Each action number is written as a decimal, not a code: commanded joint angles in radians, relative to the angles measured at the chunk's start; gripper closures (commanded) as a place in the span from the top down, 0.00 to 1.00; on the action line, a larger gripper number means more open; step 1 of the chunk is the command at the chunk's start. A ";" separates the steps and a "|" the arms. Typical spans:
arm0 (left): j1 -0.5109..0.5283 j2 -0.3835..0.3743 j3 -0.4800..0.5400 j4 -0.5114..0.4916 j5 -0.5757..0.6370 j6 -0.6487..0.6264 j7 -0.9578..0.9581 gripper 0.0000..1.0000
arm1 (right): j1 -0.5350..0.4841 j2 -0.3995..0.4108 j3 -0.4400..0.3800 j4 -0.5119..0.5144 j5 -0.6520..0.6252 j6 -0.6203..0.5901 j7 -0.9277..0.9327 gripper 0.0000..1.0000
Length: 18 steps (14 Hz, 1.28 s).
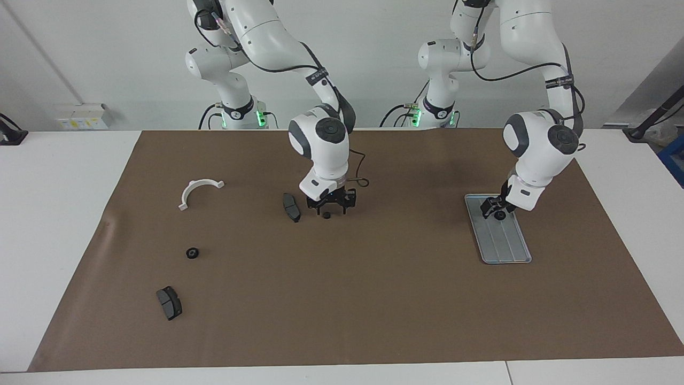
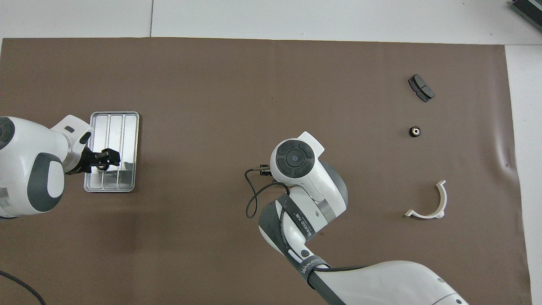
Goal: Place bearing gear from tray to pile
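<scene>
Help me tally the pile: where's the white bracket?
In the facing view, the bracket lies on the mat toward the right arm's end, nearer the robots than the loose gear.

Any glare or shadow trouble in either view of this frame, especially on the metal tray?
Overhead view: glare washes much of the tray nearly white, and the right arm's wrist covers the right gripper, so read that one from the facing view. Facing view: the tray shows an even grey with no hot spot; only soft, faint shadows lie on the brown mat under the arms.
</scene>
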 commanded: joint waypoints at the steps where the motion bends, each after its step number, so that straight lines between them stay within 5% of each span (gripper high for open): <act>1: 0.026 -0.050 -0.008 -0.086 -0.006 0.072 0.018 0.80 | -0.007 -0.024 0.001 -0.045 -0.018 0.019 0.021 0.69; 7: 0.029 -0.050 -0.009 -0.097 -0.006 0.102 0.006 0.68 | -0.010 -0.026 0.002 -0.071 -0.016 0.065 0.021 0.61; 9: 0.026 -0.044 -0.009 -0.095 -0.006 0.134 0.001 0.64 | -0.010 -0.026 0.002 -0.071 -0.016 0.065 0.021 0.43; 11: 0.024 -0.037 -0.009 -0.095 -0.006 0.171 0.001 0.62 | -0.010 -0.026 0.002 -0.071 -0.015 0.068 0.023 0.02; 18: 0.027 -0.021 -0.009 -0.097 -0.006 0.210 0.002 0.52 | -0.040 -0.076 -0.013 -0.036 0.001 0.016 0.044 0.00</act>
